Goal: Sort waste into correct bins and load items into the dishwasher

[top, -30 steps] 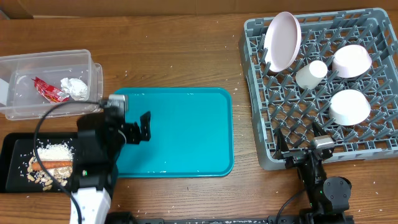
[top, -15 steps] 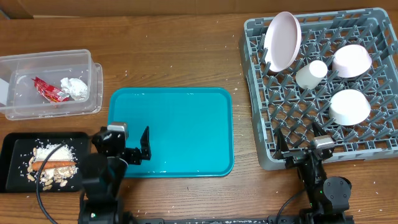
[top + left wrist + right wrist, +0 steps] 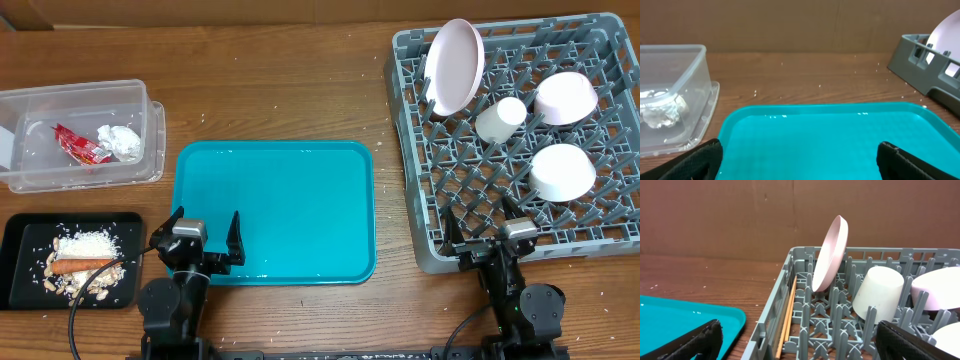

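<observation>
Dish rack (image 3: pixel 560 35) holds one plate (image 3: pixel 453 65), one cup (image 3: pixel 499 119), two bowls (image 3: pixel 565 97).

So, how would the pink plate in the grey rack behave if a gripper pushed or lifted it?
The plate stands on edge, leaning in the rack, so a sideways push would probably tip it. It looks rigid and smooth, so likely stiff but slippery to grip. Its thin profile suggests it is fairly light.
</observation>
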